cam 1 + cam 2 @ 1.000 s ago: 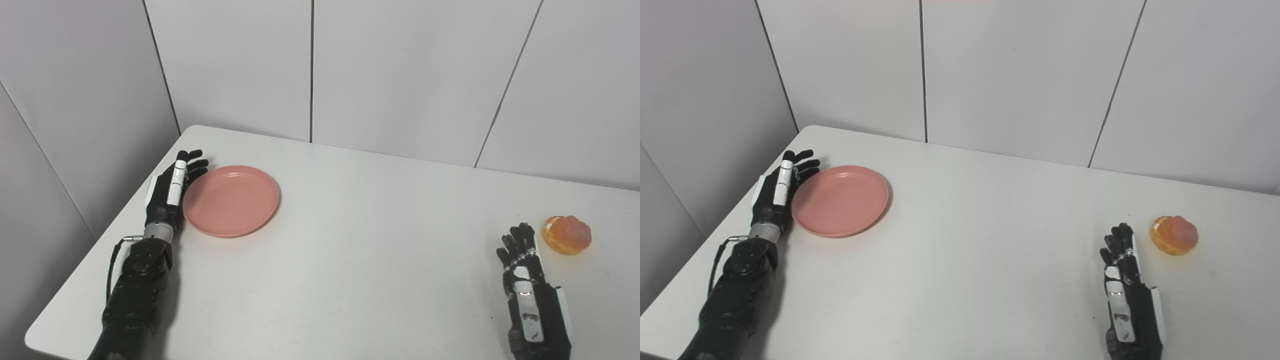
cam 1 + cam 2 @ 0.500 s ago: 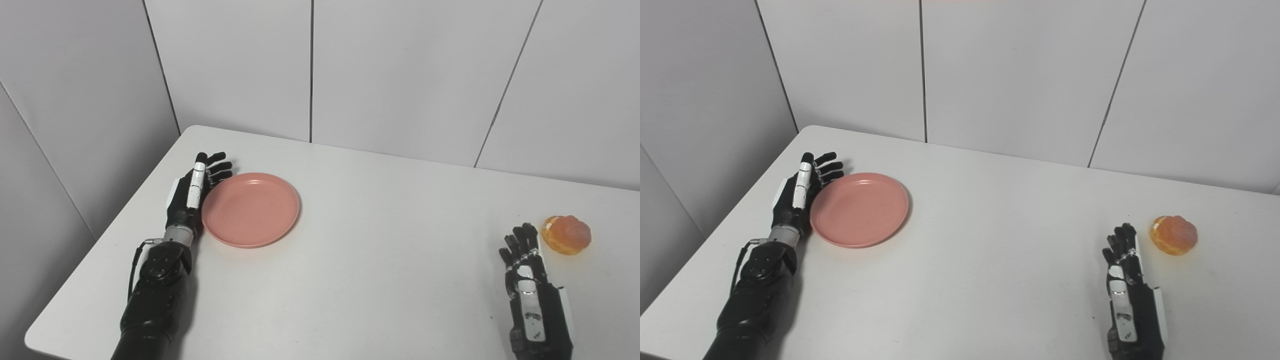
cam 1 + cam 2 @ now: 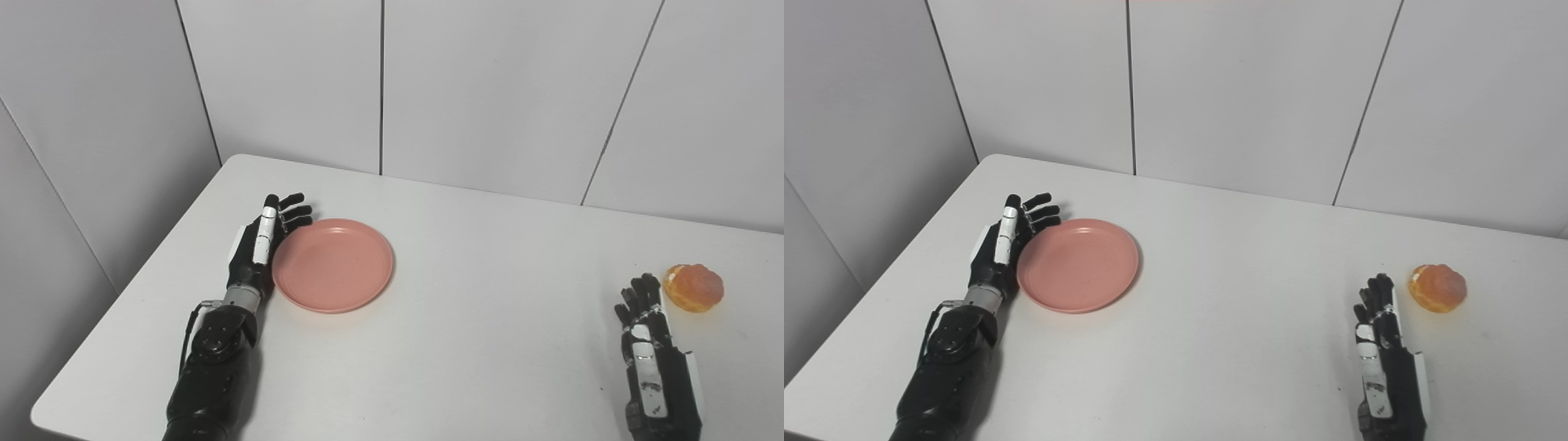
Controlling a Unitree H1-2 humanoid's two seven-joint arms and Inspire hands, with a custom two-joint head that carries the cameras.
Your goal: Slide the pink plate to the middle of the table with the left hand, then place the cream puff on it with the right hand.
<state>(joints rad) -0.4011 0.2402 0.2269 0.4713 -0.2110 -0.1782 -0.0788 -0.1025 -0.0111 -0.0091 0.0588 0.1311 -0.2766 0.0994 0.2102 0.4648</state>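
Note:
A round pink plate (image 3: 343,269) lies flat on the white table (image 3: 478,343), left of the table's middle. My left hand (image 3: 260,248) stands on edge against the plate's left rim, fingers straight and apart, holding nothing. A golden cream puff (image 3: 694,287) rests near the right side of the table. Just left of and below the puff my right hand (image 3: 646,334) lies open on the table, a small gap away from it.
The table's left edge (image 3: 122,300) runs to the left of my left forearm. Grey wall panels (image 3: 490,92) stand directly behind the table's far edge.
My left hand has pushed the pink plate to the right and slightly toward me across both steps. The right hand has stayed in about the same place; the cream puff has stayed put.

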